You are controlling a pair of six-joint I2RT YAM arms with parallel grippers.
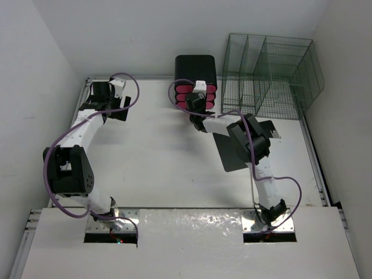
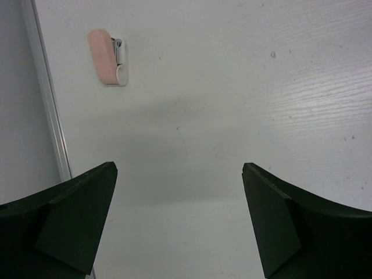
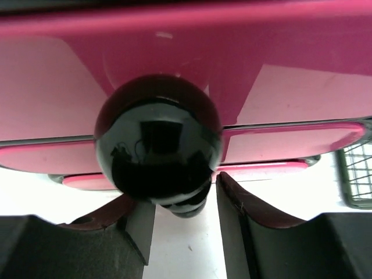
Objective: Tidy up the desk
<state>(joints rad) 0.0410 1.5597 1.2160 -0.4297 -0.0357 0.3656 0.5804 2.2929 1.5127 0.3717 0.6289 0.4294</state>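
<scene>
The desk (image 1: 168,168) is a white tabletop with grey rails. A black box of pink drawers (image 1: 196,81) stands at its back middle. My right gripper (image 1: 198,100) is at the drawer fronts. In the right wrist view its fingers (image 3: 250,221) stand narrowly apart just below a glossy black drawer knob (image 3: 157,139), against a pink drawer front (image 3: 279,87). My left gripper (image 1: 110,104) hangs open and empty over the desk's back left corner. A small pink and white object (image 2: 108,57) lies ahead of it by the left rail.
A green wire mesh organizer (image 1: 270,75) stands at the back right. A flat black sheet (image 1: 232,152) lies under the right arm. A grey rail (image 2: 49,104) runs along the desk's left edge, with white walls around.
</scene>
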